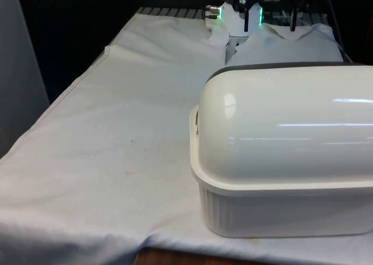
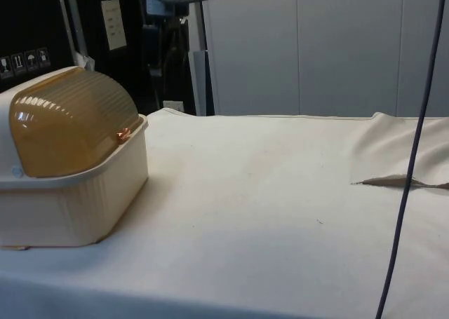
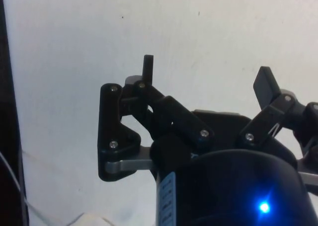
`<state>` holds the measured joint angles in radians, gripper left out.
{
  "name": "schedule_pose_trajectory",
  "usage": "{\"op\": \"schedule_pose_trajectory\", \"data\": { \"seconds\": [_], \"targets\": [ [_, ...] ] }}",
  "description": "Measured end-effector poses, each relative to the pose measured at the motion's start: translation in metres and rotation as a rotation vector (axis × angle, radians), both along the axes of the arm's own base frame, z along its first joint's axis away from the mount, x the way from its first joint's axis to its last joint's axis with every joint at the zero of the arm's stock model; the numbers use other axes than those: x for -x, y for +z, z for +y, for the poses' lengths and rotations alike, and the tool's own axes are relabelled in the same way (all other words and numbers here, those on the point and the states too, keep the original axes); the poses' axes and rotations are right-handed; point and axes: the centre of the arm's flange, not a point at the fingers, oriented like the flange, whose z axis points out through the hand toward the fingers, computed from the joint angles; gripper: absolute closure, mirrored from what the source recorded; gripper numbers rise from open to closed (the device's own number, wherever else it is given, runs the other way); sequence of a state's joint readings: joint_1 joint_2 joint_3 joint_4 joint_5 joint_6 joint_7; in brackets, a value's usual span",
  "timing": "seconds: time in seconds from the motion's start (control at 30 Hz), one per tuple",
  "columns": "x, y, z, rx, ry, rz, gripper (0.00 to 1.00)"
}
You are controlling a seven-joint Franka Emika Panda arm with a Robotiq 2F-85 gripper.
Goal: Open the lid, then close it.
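A cream bread box (image 2: pixel 66 200) stands at the left of the side view. Its ribbed amber roll-top lid (image 2: pixel 70 119) is down, with the small handle (image 2: pixel 124 134) resting at the box's front rim. In the front view the bread box (image 1: pixel 280 154) turns its glossy cream back to the camera at the front view's right. My gripper (image 3: pixel 206 76) hangs open above bare white cloth, its two black fingertips (image 3: pixel 148 66) spread wide with nothing between them. It is apart from the box.
White cloth (image 1: pixel 116 131) covers the table, with a wide flat stretch at the front view's left of the box. The cloth is wrinkled and lifted near the robot's base (image 1: pixel 239 14). A dark cable (image 2: pixel 410 158) hangs down at the right of the side view.
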<state>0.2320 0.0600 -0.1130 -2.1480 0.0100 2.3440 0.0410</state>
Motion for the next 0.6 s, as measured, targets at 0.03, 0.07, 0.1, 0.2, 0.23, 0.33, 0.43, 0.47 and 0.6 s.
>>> {"op": "schedule_pose_trajectory", "data": {
  "seconds": [0.03,0.07,0.1,0.2,0.23,0.33,0.43,0.47,0.6],
  "targets": [
    [0.0,0.0,0.0,0.0,0.0,0.0,0.0],
    [0.0,-0.005,0.002,0.001,0.007,-0.005,0.0],
    [-0.001,-0.007,0.003,0.001,0.01,-0.008,0.0],
    [-0.002,-0.013,0.008,0.002,0.021,-0.011,0.0],
    [-0.002,-0.014,0.008,0.002,0.023,-0.013,0.0],
    [-0.003,-0.017,0.009,0.003,0.029,-0.016,0.0],
    [-0.003,-0.027,0.013,0.004,0.042,-0.024,0.0],
    [-0.003,-0.029,0.014,0.004,0.045,-0.026,0.0],
    [-0.005,-0.04,0.017,0.005,0.056,-0.04,0.0]
  ]
}}
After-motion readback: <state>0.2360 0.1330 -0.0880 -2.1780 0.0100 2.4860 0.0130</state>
